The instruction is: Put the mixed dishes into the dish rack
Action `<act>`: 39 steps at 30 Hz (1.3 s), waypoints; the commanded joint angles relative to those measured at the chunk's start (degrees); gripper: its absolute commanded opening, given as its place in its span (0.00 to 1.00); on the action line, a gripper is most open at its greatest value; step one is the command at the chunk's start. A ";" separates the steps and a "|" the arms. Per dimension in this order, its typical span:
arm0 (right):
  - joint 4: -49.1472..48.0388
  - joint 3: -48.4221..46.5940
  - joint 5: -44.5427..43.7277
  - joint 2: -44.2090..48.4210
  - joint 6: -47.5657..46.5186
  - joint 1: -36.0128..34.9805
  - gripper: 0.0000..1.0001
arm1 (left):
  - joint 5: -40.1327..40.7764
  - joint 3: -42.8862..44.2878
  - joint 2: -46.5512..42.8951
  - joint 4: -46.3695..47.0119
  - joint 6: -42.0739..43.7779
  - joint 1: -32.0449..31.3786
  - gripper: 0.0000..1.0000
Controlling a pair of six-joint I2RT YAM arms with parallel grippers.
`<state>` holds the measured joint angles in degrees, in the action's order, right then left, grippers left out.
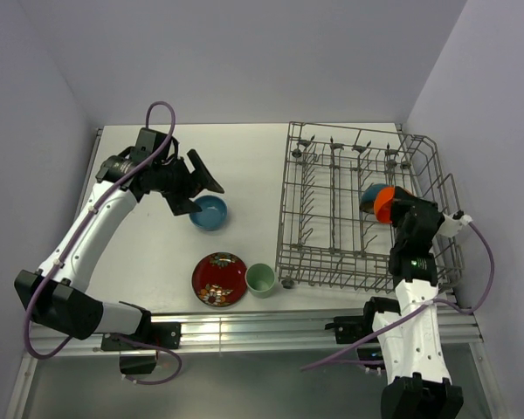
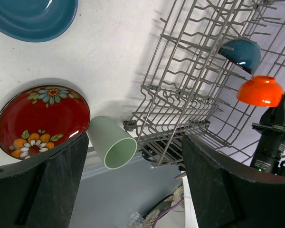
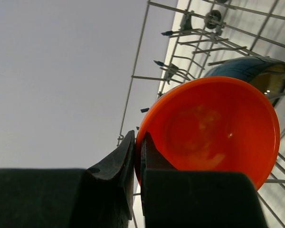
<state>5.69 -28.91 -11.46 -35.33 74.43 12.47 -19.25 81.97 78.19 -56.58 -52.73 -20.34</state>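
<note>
Right hand [image 3: 137, 145] pinches the orange-red bowl [image 3: 213, 128] by its rim inside the dish rack [image 1: 323, 218]. Next: seat the bowl between tines, then release. Left hand [image 1: 204, 197] is wide, empty.

No legible text or labels

White links [image 1: 96, 229], black joints [image 1: 65, 305] (purple cables [image 1: 162, 109]), matte-black left pincer [image 1: 201, 193].

Overhead — wrist close-ups — shared dish rack [image 1: 332, 220]
</note>
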 commanded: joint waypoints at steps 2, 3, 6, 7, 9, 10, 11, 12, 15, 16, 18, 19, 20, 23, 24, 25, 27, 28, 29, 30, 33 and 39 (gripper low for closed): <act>0.90 -5.55 0.56 -0.79 -2.36 0.54 0.00 | -0.35 2.13 -0.33 1.73 0.70 -0.05 0.85; 2.46 -6.50 1.52 -1.23 -2.97 0.54 0.00 | -0.44 2.48 0.46 1.47 1.22 -0.05 0.85; 7.73 -9.67 2.32 -2.37 -3.94 0.54 0.00 | 0.00 4.15 1.78 0.77 1.84 -0.05 0.85; 8.01 -9.85 2.32 -2.20 -4.12 0.54 0.00 | 0.17 5.38 2.05 0.59 2.02 -0.05 0.85; 9.85 -10.38 1.80 -1.50 -3.86 0.54 0.00 | 0.70 6.61 3.01 -0.02 2.37 -0.05 0.85; 10.73 -10.73 1.36 -1.41 -3.68 0.54 0.00 | 0.96 7.23 3.37 -0.11 2.54 -0.05 0.85; 11.61 -11.43 1.62 -1.67 -3.59 0.54 0.00 | 1.14 8.54 3.63 -0.72 2.63 -0.05 0.85; 12.32 -11.44 1.88 -1.76 -3.33 0.54 0.00 | 1.57 9.34 4.42 -1.16 3.15 -0.05 0.85; 12.15 -10.65 2.41 -1.76 -2.54 0.54 0.00 | 2.37 11.98 5.56 -2.66 4.12 -0.05 0.85; 12.06 -10.30 2.41 -1.85 -2.54 0.54 0.00 | 2.37 12.85 5.74 -2.92 4.30 -0.05 0.85; 11.89 -9.68 2.41 -1.93 -2.54 0.54 0.00 | 2.20 13.56 6.09 -3.19 4.65 -0.05 0.85; 11.80 -9.50 2.32 -1.93 -2.63 0.54 0.00 | 2.02 14.26 6.27 -3.45 4.74 -0.05 0.85; 11.80 -9.07 2.15 -1.85 -2.63 0.54 0.00 | 1.84 14.44 6.44 -3.54 4.92 -0.05 0.85; 11.80 -7.84 1.88 -1.58 -2.63 0.54 0.00 | 1.32 15.40 6.97 -2.75 5.01 -0.23 0.84; 11.71 -7.48 2.06 -1.41 -2.37 0.54 0.00 | 1.23 15.67 7.15 -2.66 5.01 -0.32 0.84; 11.71 -7.13 1.89 -1.15 -2.10 0.54 0.00 | 1.14 16.46 7.41 -2.57 5.01 -0.58 0.84; 11.10 -5.90 1.71 -0.88 -1.58 0.54 0.00 | 1.05 17.25 8.20 -2.66 5.09 -1.02 0.84; 10.92 -5.46 1.45 -0.79 -1.49 0.54 0.00 | 1.14 17.69 8.46 -2.75 5.09 -1.45 0.84; 10.13 -4.24 1.44 -0.70 -1.57 0.54 0.00 | 1.05 17.87 8.73 -2.66 5.09 -1.63 0.84; 8.65 -3.62 1.36 -0.70 -1.57 0.54 0.00 | 1.05 17.96 8.82 -2.57 5.09 -1.81 0.84; 6.71 -1.77 1.44 -0.88 -0.78 0.54 0.00 | 1.23 18.22 8.64 -2.75 5.18 -2.42 0.84; 3.89 0.87 0.48 -0.26 0.89 0.54 0.00 | 1.58 17.69 8.38 -2.83 4.30 -3.39 0.84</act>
<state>12.12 -29.50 -10.04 -35.57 74.04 12.84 -18.02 97.65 86.94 -59.44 -48.93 -23.16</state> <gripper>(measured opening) 0.067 0.842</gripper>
